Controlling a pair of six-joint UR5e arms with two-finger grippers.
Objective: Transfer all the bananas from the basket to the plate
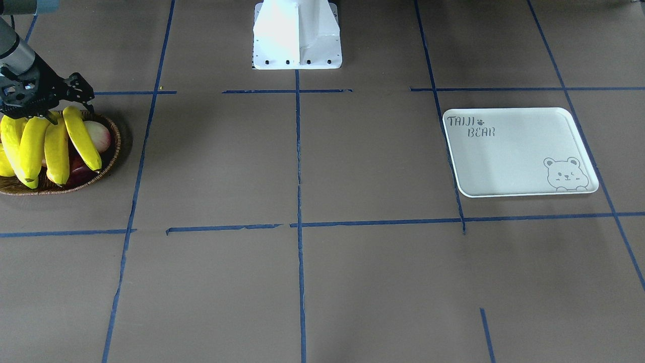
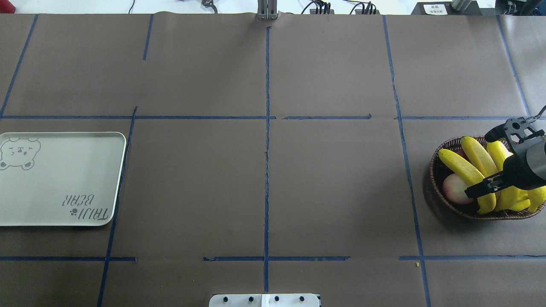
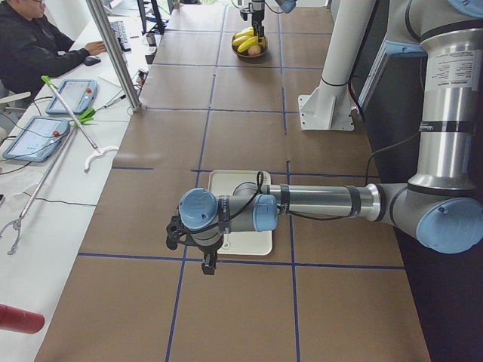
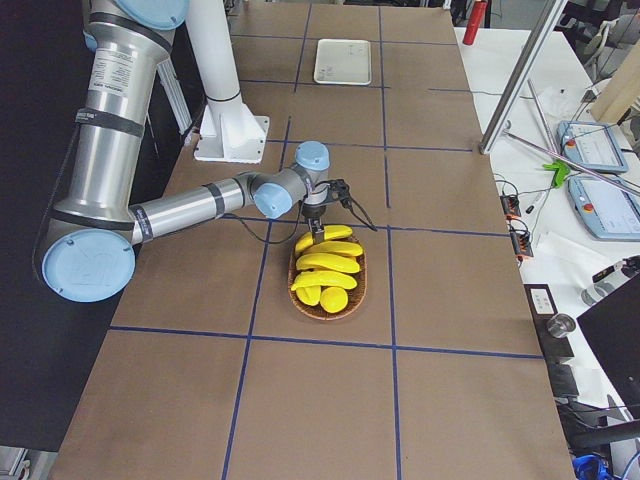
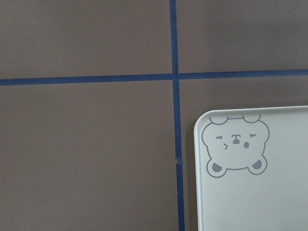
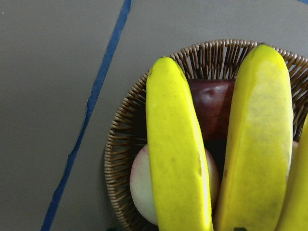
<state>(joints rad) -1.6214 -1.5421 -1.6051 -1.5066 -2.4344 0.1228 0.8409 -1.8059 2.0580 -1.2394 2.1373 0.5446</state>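
Several yellow bananas [image 1: 55, 146] lie side by side in the brown wicker basket [image 1: 113, 151], also in the overhead view [image 2: 469, 170] and close up in the right wrist view [image 6: 175, 144]. My right gripper [image 2: 483, 187] hovers just over their robot-side ends, jaws open, holding nothing; it also shows in the front-facing view [image 1: 70, 108]. The off-white plate [image 2: 59, 187] is bare at the table's other end [image 1: 519, 151]. My left gripper [image 3: 192, 241] hangs beyond the plate's outer end; it is open. The left wrist view shows the plate's bear corner [image 5: 236, 149].
A round pink-cream fruit [image 2: 454, 187] and a dark red fruit [image 6: 211, 101] lie under the bananas. The robot's white base [image 1: 297, 35] stands at the table's middle edge. An operator [image 3: 30, 45] sits at a side table with tablets [image 3: 64, 94].
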